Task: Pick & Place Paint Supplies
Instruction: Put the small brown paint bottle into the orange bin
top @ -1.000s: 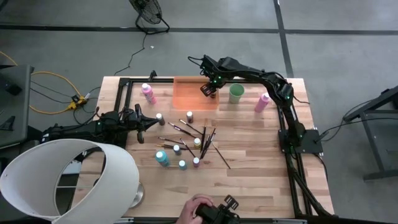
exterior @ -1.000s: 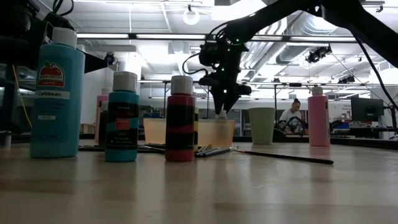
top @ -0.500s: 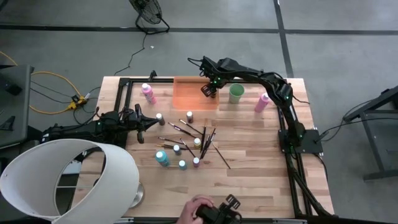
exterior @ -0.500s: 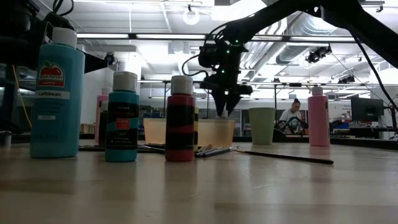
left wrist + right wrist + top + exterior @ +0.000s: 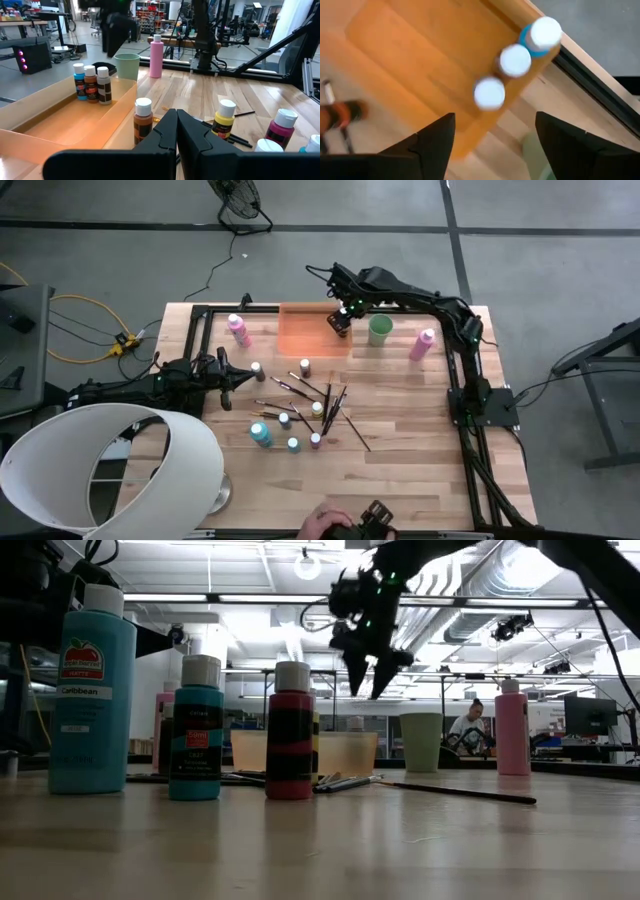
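Observation:
Three small white-capped paint bottles point(image 5: 515, 59) stand in a row on the floor of the orange tray point(image 5: 305, 332), at its far right corner. My right gripper point(image 5: 495, 120) hangs open above them, pointing steeply down, with nothing between its fingers. It also shows high over the tray point(image 5: 290, 750) in the low view, my right gripper point(image 5: 368, 688). More bottles and dark-handled paintbrushes point(image 5: 300, 405) lie loose at mid-table. My left gripper point(image 5: 232, 377) rests shut and level at the table's left.
A light green cup point(image 5: 380, 330) and a tall pink bottle point(image 5: 422, 344) stand right of the tray; another pink bottle point(image 5: 240, 330) stands left of it. A white lampshade point(image 5: 110, 470) covers the near left corner. A person's hand point(image 5: 325, 525) is at the near edge.
My right gripper has opened and risen straight up from the tray's far right corner, letting go of a bottle that stays standing upright in the tray beside the other two.

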